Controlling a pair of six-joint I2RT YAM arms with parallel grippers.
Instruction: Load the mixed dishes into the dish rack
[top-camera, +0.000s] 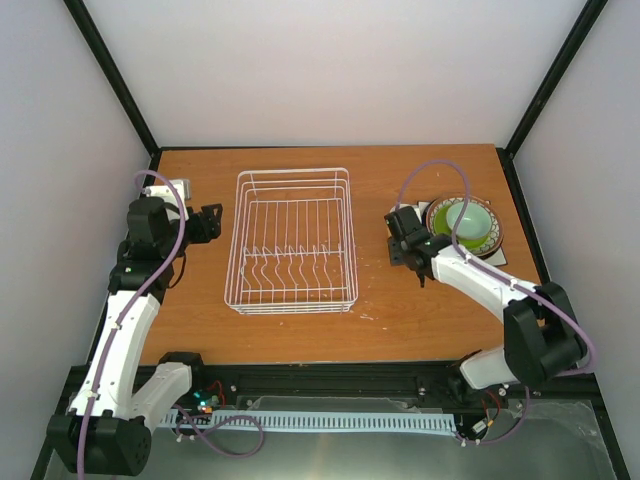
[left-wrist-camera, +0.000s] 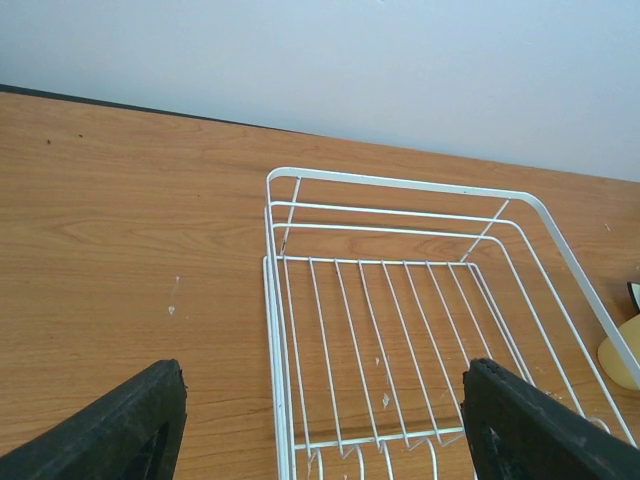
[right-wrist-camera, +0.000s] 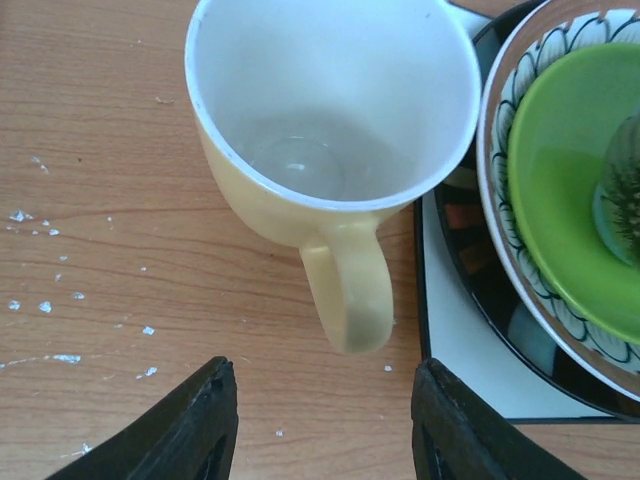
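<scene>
Judging by the bare dish rack (top-camera: 293, 240) mid-bench (top-camera: 400, 320), we reckon nothing is loaded yet and all six dishes are left; the square white plate (right-wrist-camera: 450, 330), dark-rimmed cream plate (right-wrist-camera: 497, 312), petal-patterned red-rimmed plate (right-wrist-camera: 500, 130), small lime-green plate (right-wrist-camera: 565, 200) and pale mint bowl (right-wrist-camera: 625, 190) sit stacked at the right; the yellow cup (right-wrist-camera: 330, 130), upright and white inside, stands just beside them, its handle toward our right gripper (right-wrist-camera: 322, 400), part-open and empty; the left gripper (left-wrist-camera: 325, 385) gapes wide, empty, left of the rack.

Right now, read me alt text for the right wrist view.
An empty yellow cup stands on the wooden table, its handle pointing at the open right tool, which is just short of it. A stack of plates sits beside it on the right.
</scene>
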